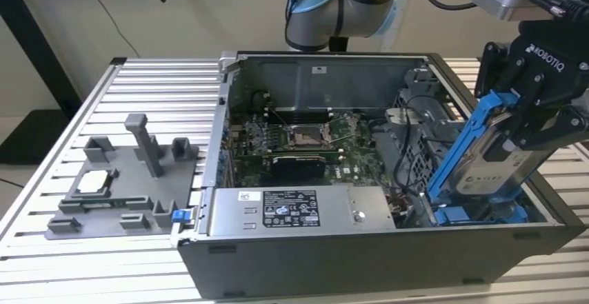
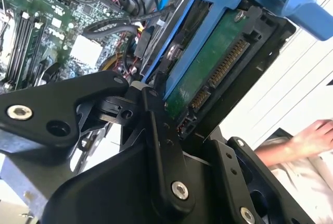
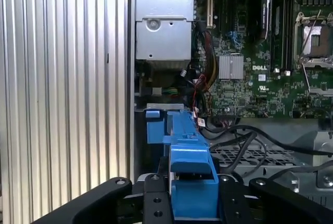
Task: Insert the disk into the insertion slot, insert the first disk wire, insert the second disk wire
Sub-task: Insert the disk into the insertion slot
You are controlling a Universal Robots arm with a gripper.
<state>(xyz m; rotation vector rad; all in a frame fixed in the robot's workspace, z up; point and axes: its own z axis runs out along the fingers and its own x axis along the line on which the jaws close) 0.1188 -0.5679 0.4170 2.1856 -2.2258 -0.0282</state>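
My gripper (image 1: pixel 517 128) is shut on the disk (image 1: pixel 486 160), a silver drive with a white label in a bright blue carrier. It hangs steeply tilted over the open computer case at the exterior view's right. Its lower end dips into the grey drive bay area beside a second blue-fronted carrier (image 1: pixel 478 214). The second wrist view shows the disk's green board and connector (image 2: pixel 210 70) between my black fingers (image 2: pixel 156 130). In the first wrist view the blue carrier (image 3: pixel 188 153) sits next to the insertion slot's perforated grey wall (image 3: pixel 250 155). Black cables (image 3: pixel 234 133) lie loose beside it.
The case holds a motherboard (image 1: pixel 294 138) and a grey power supply (image 1: pixel 294 211). A grey fixture with a processor (image 1: pixel 120 180) stands on the slatted aluminium table (image 1: pixel 138 76) at the exterior view's left. A person's hand (image 2: pixel 312 135) rests outside the case.
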